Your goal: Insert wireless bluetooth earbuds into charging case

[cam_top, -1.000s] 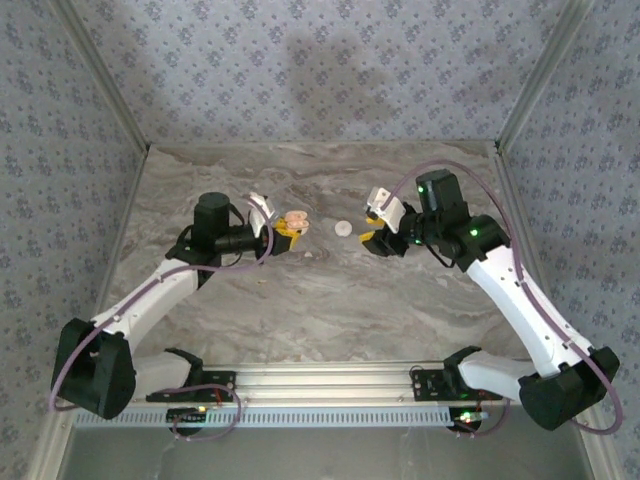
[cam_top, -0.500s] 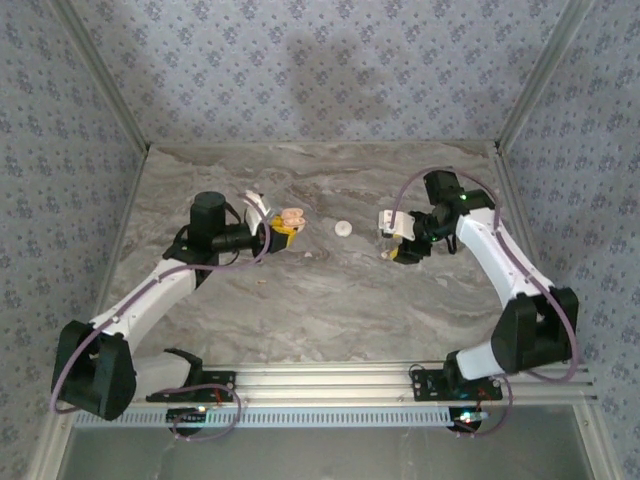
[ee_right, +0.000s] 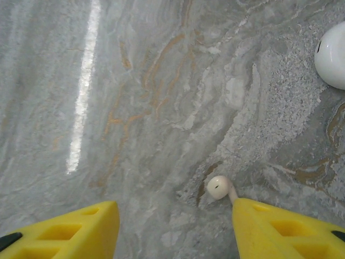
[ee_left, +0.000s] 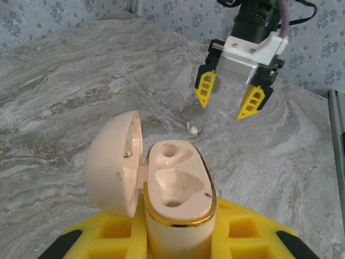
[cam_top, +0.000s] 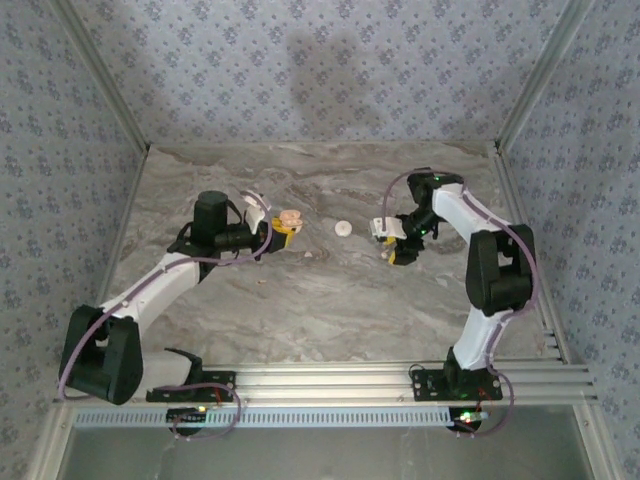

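Operator: Top view: where is the charging case [cam_top: 290, 218]?
Manual: You find it clamped in the left jaws. The white disc [cam_top: 343, 228] lies right of it, the right jaws farther right.
Operator: Left wrist?
Manual: Case lid [ee_left: 116, 162] open. One earbud [ee_left: 191, 128] lies on the desk [ee_left: 81, 81] beyond the case, near the parted right jaws.
Operator: Right wrist?
Manual: The earbud [ee_right: 218, 186] sits between those jaws.

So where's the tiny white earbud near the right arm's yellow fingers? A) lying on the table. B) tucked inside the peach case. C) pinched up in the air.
A: the earbud lies on the marble table beside the open right gripper, and both sockets of the open charging case are empty.
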`<state>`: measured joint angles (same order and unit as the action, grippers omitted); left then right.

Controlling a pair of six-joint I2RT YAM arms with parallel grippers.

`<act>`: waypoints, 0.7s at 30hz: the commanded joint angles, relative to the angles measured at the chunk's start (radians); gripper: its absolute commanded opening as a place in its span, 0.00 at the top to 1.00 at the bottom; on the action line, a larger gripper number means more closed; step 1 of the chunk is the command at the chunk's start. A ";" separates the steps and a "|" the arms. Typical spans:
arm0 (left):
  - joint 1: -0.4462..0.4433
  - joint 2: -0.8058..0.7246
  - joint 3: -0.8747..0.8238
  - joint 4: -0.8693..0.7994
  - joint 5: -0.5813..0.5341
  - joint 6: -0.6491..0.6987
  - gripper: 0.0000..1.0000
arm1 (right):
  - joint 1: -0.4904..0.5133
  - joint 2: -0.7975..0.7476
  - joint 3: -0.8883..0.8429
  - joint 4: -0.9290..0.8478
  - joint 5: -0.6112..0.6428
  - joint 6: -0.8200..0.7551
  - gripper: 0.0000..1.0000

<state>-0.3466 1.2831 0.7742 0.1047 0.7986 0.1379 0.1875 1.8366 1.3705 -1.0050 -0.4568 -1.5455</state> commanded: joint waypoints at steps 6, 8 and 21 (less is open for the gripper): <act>0.011 0.023 0.063 -0.003 0.010 0.004 0.81 | -0.004 0.145 0.112 -0.033 0.040 -0.030 0.40; 0.014 0.028 0.068 -0.007 0.008 0.005 0.81 | -0.004 0.169 0.123 -0.039 0.048 -0.030 0.40; 0.015 0.046 0.081 -0.016 0.008 -0.001 0.81 | 0.009 0.246 0.141 -0.023 0.098 0.016 0.41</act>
<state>-0.3401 1.3281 0.8108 0.0925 0.7956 0.1371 0.1905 2.0602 1.4841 -0.9951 -0.3634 -1.5379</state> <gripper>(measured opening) 0.226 0.594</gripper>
